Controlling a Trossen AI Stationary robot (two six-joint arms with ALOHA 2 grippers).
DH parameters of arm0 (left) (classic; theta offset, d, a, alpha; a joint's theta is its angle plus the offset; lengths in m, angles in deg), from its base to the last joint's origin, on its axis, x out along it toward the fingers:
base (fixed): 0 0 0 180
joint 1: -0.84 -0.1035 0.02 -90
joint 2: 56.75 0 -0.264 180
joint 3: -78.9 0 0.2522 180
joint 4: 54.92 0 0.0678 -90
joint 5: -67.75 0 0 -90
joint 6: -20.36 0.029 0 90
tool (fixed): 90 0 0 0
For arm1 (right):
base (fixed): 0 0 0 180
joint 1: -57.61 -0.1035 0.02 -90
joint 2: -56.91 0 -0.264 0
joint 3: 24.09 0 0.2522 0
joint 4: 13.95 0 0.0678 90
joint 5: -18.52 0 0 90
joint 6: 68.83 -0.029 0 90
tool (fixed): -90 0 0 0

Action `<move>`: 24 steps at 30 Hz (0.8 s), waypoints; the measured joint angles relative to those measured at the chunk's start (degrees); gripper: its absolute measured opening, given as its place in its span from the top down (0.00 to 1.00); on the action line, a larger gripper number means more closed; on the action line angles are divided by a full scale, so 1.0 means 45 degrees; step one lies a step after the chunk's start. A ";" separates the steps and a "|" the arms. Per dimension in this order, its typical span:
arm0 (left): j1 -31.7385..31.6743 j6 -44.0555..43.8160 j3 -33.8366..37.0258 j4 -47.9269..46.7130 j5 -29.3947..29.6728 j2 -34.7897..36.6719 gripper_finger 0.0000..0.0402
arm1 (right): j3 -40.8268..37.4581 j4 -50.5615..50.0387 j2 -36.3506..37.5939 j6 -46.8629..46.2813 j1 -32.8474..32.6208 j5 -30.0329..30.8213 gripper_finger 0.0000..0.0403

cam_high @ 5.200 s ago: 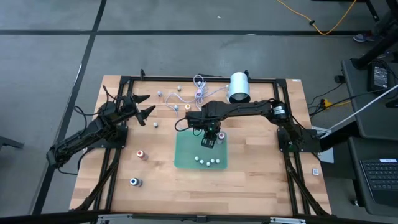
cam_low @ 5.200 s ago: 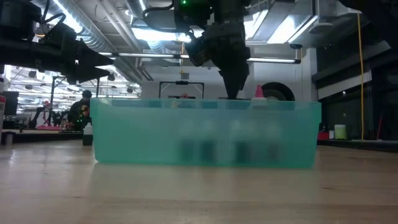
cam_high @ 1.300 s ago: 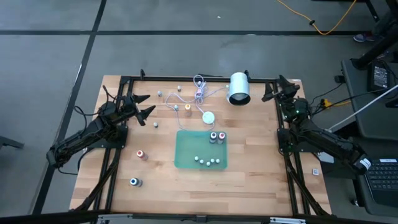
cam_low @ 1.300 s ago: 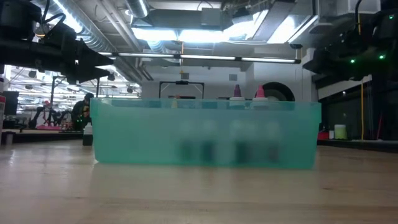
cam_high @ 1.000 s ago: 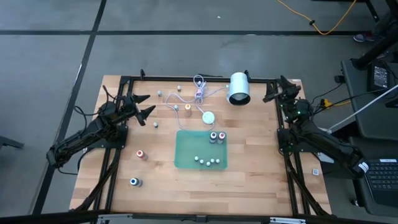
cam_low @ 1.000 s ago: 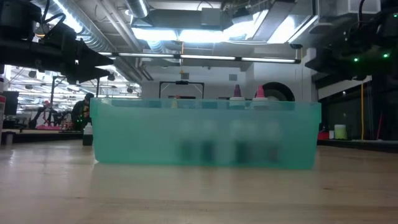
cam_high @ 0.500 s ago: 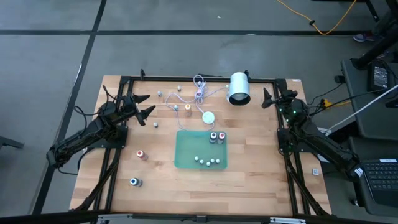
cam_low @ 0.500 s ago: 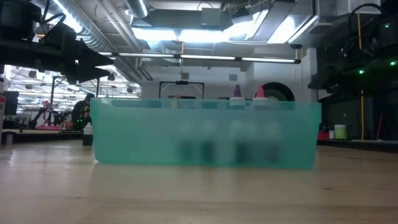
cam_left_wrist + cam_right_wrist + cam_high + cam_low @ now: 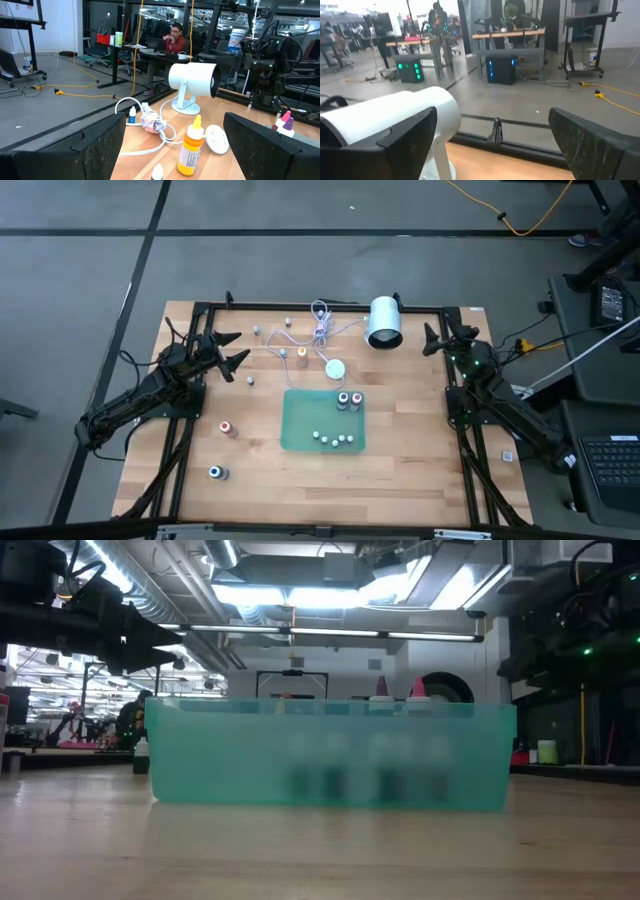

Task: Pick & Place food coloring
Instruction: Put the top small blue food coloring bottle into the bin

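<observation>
The food coloring bottles are spread out. Two with pink and purple tops (image 9: pixel 349 400) stand in the green tray (image 9: pixel 300 408), beside several small ones (image 9: pixel 333 439). An orange bottle (image 9: pixel 302 353), a red-topped one (image 9: pixel 226 428) and a blue-topped one (image 9: pixel 215 473) stand on the table. My left gripper (image 9: pixel 232 348) is open at the far left, level, facing the orange bottle (image 9: pixel 190 147). My right gripper (image 9: pixel 442 337) is open at the far right, facing the white cylinder (image 9: pixel 395 120). Neither holds anything.
A white cylinder on a stand (image 9: pixel 384 322) sits at the far edge. A white disc (image 9: pixel 335 367) and its coiled cable (image 9: pixel 320 328) lie just beyond the tray. A black frame (image 9: pixel 300 307) runs around the table. Bare wood lies near the front edge (image 9: pixel 400 490).
My right gripper has risen a little and swung back from over the tray to the table's far right, now wide open. The left arm, the bottles and the tray have kept still.
</observation>
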State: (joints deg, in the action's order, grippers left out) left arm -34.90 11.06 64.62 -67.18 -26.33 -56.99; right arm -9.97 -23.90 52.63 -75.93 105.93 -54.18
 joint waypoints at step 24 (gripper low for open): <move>0.0003 0.0000 -0.0004 0.0000 0.0000 -0.0004 0.17 | 0.0000 0.0029 0.0600 0.0002 0.0000 0.0000 0.05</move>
State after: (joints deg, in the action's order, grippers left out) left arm -34.88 11.06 64.60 -67.18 -26.33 -57.00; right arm -9.97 -23.77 55.33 -75.92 105.93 -54.18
